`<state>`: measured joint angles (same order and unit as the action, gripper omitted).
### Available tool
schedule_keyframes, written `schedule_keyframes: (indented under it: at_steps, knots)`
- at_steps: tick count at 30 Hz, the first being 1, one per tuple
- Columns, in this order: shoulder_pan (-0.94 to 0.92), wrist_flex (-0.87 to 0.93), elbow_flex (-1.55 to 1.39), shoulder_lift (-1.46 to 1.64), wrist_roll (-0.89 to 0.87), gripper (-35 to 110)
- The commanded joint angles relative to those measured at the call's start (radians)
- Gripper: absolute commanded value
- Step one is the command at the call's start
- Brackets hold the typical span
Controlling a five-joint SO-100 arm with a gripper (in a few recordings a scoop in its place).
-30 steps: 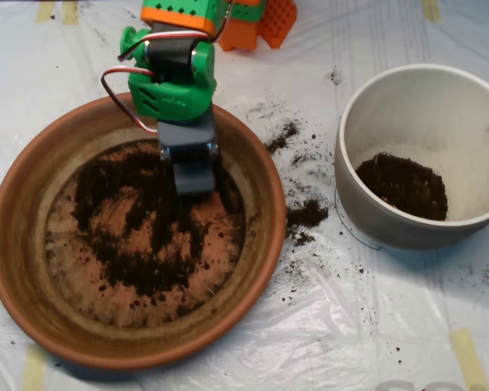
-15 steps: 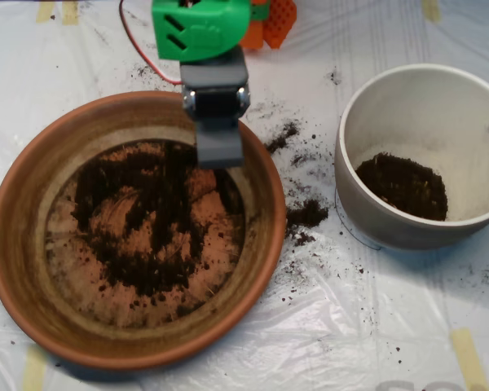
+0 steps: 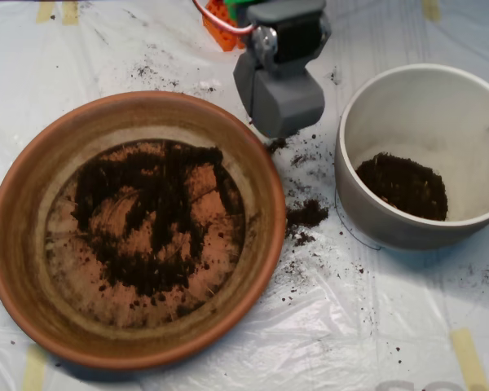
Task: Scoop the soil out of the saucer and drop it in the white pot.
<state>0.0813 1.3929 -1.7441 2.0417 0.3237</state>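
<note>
The terracotta saucer (image 3: 33, 269) lies at the left, with dark soil (image 3: 147, 220) spread in patches over its floor. At the right stands the white pot (image 3: 367, 106), holding a small heap of soil (image 3: 403, 186). My grey scoop (image 3: 281, 102) hangs shut above the table between the saucer's far-right rim and the pot, nearer the saucer. Its shells are closed together, so the soil it lifted is enclosed and hidden from above.
Spilled soil lies on the plastic sheet between the saucer and the pot, with a clump (image 3: 307, 213) by the pot's base and specks (image 3: 151, 72) behind the saucer. An orange part of the arm's base (image 3: 220, 24) stands at the top edge.
The scoop has risen out of the saucer's soil and swung to the right, past the saucer's rim toward the pot. The green arm section has moved up out of the frame.
</note>
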Motion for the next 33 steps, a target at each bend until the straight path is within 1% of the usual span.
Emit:
schedule_keyframes:
  at_steps: [1,11,16,18,19,20,22,23,24,33]
  knots:
    - [0.084,0.072,0.232,0.040,0.012,0]
    - [0.291,0.224,0.670,-0.233,-0.037,0]
    - [0.356,0.299,0.900,-0.428,-0.055,0]
    - [0.365,0.308,0.939,-0.468,-0.055,1]
    - [0.368,0.324,0.965,-0.491,-0.052,4]
    - [0.370,0.337,0.983,-0.509,-0.048,11]
    - [0.376,0.354,0.985,-0.517,-0.037,30]
    - [0.379,0.360,0.982,-0.517,-0.038,34]
    - [0.380,0.367,0.980,-0.517,-0.040,36]
    - [0.376,0.387,0.973,-0.503,-0.041,35]
